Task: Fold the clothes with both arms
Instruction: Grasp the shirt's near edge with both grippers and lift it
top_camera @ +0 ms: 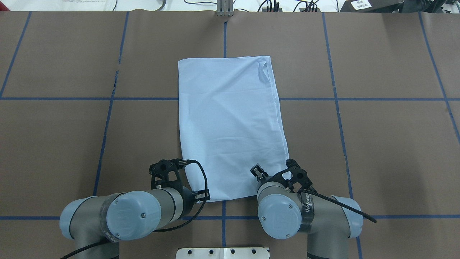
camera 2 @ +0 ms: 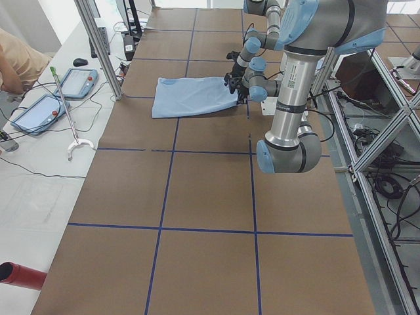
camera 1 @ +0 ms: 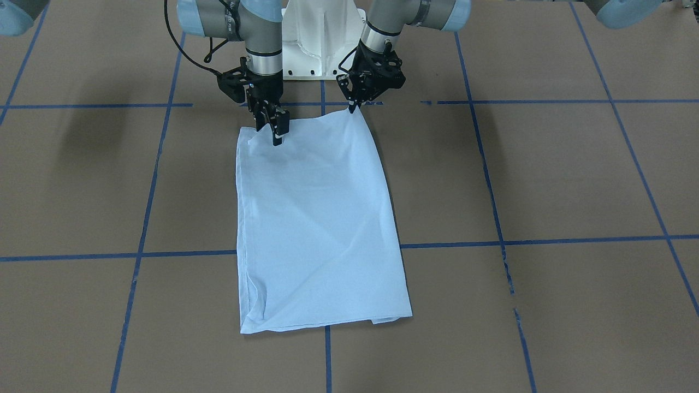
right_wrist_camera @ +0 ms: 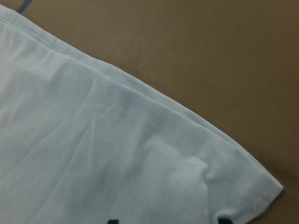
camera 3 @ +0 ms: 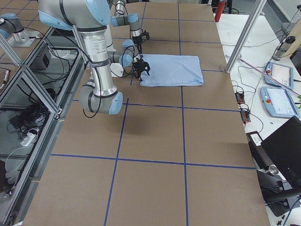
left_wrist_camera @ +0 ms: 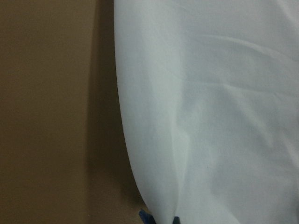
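The light blue T-shirt (camera 1: pixel 317 218) lies folded into a long rectangle on the brown table and also shows in the overhead view (top_camera: pixel 230 118). Its print and collar are hidden. My left gripper (camera 1: pixel 353 108) is shut on the shirt's near corner, and the cloth rises to a point at its tips; the left wrist view shows this fabric (left_wrist_camera: pixel 210 116). My right gripper (camera 1: pixel 276 131) stands on the other near end, a little inward of the corner. Its jaws are apart, with the hemmed corner (right_wrist_camera: pixel 243 182) outside the two dark fingertips.
The white pedestal base (camera 1: pixel 322 38) stands just behind both grippers. Blue tape lines (camera 1: pixel 327 355) grid the table. In the left side view a metal post (camera 2: pixel 102 49), tablets (camera 2: pixel 82 82) and a person (camera 2: pixel 16 62) are beyond the far edge.
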Available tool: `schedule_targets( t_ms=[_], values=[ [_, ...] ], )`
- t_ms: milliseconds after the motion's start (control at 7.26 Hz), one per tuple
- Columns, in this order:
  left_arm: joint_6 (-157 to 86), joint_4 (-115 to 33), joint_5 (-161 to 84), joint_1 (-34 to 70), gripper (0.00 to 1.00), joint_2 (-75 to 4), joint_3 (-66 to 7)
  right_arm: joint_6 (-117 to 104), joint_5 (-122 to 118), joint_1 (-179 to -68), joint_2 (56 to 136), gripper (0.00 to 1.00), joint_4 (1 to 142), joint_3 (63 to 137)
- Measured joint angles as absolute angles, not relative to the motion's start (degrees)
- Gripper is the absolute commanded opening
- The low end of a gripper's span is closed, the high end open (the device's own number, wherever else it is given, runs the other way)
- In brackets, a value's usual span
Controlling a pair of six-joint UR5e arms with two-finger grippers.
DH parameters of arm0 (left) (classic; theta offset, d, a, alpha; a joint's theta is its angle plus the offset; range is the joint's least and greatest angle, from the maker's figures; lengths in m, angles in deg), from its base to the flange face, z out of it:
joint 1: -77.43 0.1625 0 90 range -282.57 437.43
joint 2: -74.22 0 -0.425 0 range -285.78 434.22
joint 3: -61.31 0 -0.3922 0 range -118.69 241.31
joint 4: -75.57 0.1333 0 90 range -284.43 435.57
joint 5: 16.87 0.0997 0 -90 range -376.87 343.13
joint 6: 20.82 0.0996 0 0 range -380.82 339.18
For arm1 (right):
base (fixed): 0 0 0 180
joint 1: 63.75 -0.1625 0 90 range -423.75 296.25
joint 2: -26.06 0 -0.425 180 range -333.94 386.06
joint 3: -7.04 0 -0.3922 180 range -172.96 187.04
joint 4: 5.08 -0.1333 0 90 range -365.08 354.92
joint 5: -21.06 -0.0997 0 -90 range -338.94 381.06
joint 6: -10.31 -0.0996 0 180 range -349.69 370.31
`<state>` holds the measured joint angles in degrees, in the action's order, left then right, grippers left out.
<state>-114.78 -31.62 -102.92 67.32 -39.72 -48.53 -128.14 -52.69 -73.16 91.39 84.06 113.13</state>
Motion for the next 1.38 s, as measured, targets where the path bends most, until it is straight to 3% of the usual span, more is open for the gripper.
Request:
schedule_targets(
  t_ms=[964,1377],
  values=[
    [-114.67,-31.39,-102.89,67.26,0.0,-39.53,-50.25,-132.98,-52.52,-75.32,91.2,0.0,84.01,114.81],
    [-114.46,-22.55,-104.77,66.88,0.0,-38.99,-61.68,-132.89,-52.67,-74.21,92.57,0.0,88.92,126.87]
  ],
)
